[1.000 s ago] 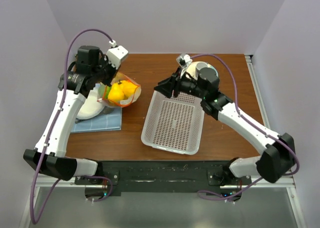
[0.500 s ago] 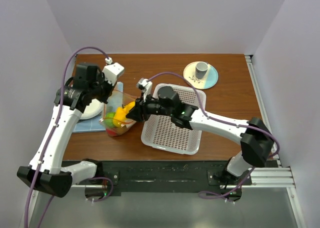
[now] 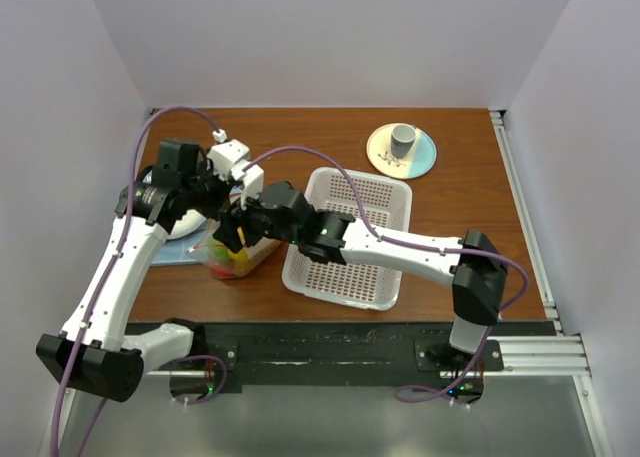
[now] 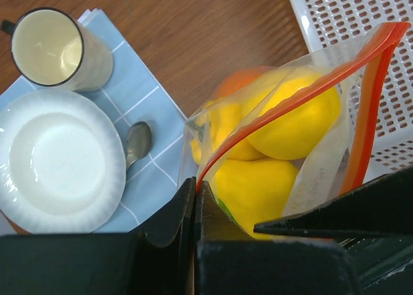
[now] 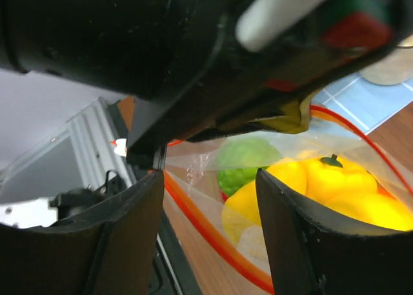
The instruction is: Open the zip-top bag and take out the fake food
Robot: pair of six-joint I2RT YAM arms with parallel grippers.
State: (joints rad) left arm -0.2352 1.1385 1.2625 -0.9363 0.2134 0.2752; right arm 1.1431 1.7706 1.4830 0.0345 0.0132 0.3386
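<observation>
Right arm [image 3: 400,245] has reached left, fingers [image 5: 122,237] apart at zip-top bag [image 4: 322,159].

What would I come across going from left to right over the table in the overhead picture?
zip-top bag with fake food inside → white basket → small plate with a grey cup on it.

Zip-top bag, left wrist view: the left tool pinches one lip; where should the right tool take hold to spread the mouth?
Probably the free orange-red zip strip on the lip of the zip-top bag beside the white basket, coming from the basket side. It stands raised, clear of the fake food, opposite the pinch of the left tool; the mouth gapes.
</observation>
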